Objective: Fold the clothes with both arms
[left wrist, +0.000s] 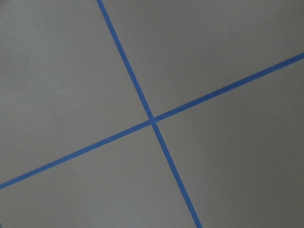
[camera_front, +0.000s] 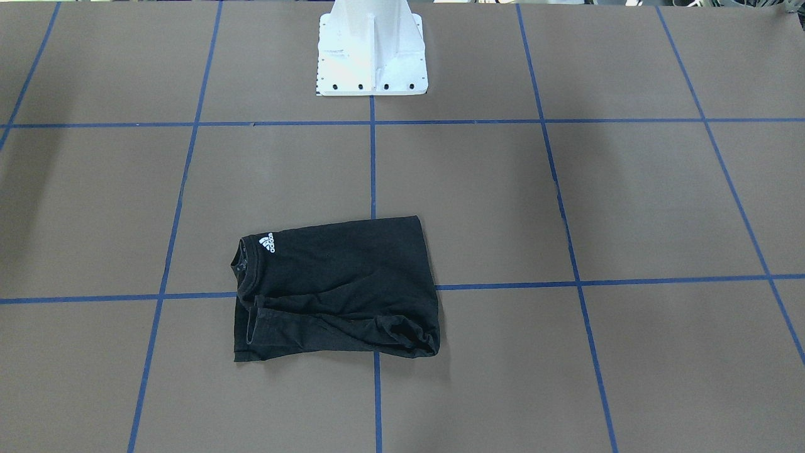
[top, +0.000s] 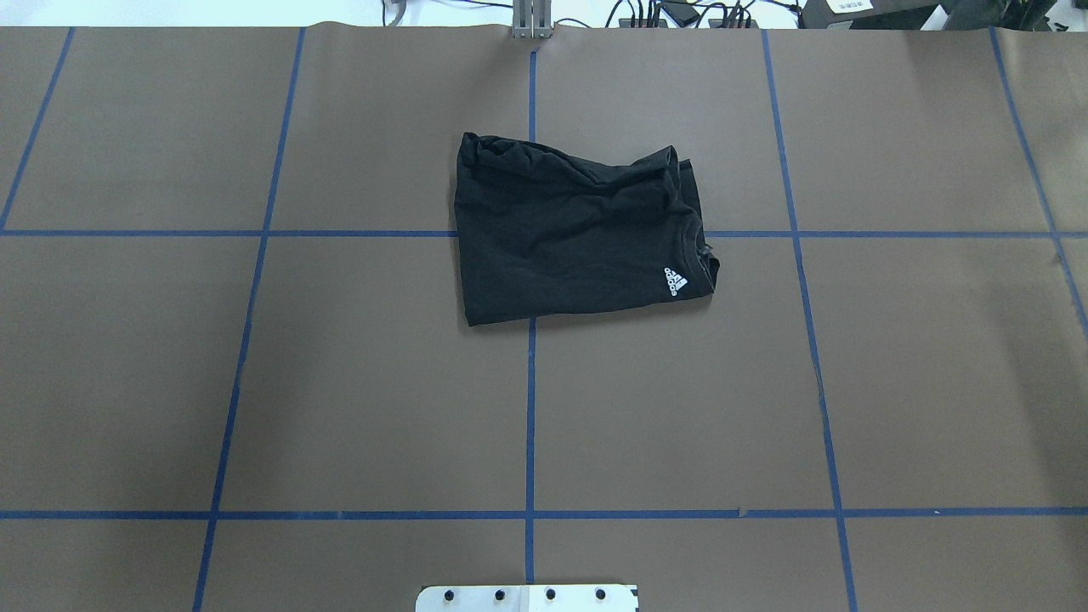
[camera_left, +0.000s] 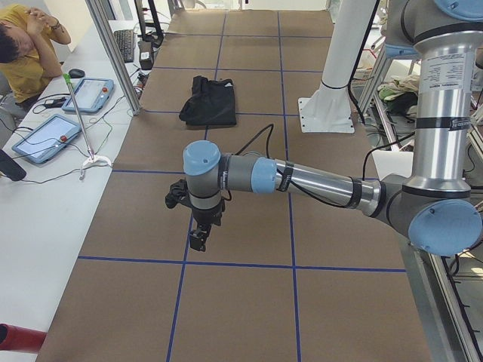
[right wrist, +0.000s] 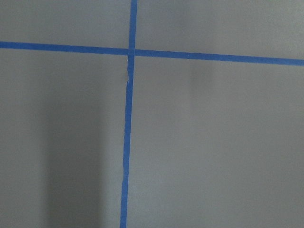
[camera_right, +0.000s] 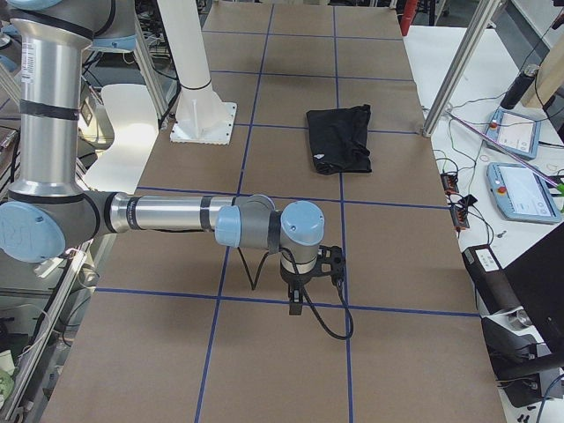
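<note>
The folded T-shirt (camera_front: 336,286) lies before the pedestal (camera_front: 371,56). My left gripper (camera_left: 198,241) and right gripper (camera_right: 296,304) hang well apart from it; whether either is open, I cannot tell.

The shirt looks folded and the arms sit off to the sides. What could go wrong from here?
The black T-shirt is folded loosely: its edge farthest from the robot is bunched, so layers might slump open, or a regrasp might pinch just one layer. The left tool and right tool hang far from it, and their wrist cameras show only tape lines, so a reach for it could be misjudged.
</note>
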Controlling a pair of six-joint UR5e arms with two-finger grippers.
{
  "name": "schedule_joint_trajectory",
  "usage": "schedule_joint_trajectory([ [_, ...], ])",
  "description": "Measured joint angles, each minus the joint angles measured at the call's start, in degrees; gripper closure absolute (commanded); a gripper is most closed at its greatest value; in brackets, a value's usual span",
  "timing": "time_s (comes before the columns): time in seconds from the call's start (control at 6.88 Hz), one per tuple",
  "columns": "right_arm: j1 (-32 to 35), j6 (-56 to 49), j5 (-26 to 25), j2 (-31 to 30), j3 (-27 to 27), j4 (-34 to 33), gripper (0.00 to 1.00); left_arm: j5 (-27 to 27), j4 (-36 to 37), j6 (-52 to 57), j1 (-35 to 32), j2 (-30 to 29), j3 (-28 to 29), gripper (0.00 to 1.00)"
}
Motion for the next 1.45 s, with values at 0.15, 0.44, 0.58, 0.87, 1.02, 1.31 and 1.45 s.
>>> schedule_joint_trajectory([
  [0.15, 0.01, -0.01, -1.03, -0.12, 0.38, -0.88, 0.0, -1.09, -0.03, 1.05, -2.07, 2.75, 0.48, 0.0],
  [0.44, 0.02, 0.05, -3.68, -0.04, 0.6, -1.23, 0.0, -1.88, 0.03, 5.77, -9.52, 7.16, -0.36, 0.0],
  [0.58, 0.02, 0.08, -3.75, -0.15, 0.75, -1.18, 0.0, -1.35, 0.08, 6.75, -11.73, 7.73, -1.06, 0.0],
  [0.87, 0.06, 0.09, -3.65, -0.47, 0.86, -1.02, 0.0, -0.08, -0.36, 5.95, -12.11, 7.59, -1.05, 0.0],
  [1.02, 0.05, 0.09, -3.62, -0.51, 0.85, -0.95, 0.0, 0.02, -0.57, 2.06, -9.97, 7.45, -1.04, 0.0],
  [1.31, 0.03, 0.09, -3.61, -0.57, 0.8, -0.85, 0.0, -0.27, -2.96, -8.73, -3.62, 7.23, -1.04, 0.0],
  [1.45, 0.03, 0.09, -3.62, -0.61, 0.76, -0.8, 0.0, -0.39, -4.46, -10.82, -2.43, 7.2, -1.04, 0.0],
])
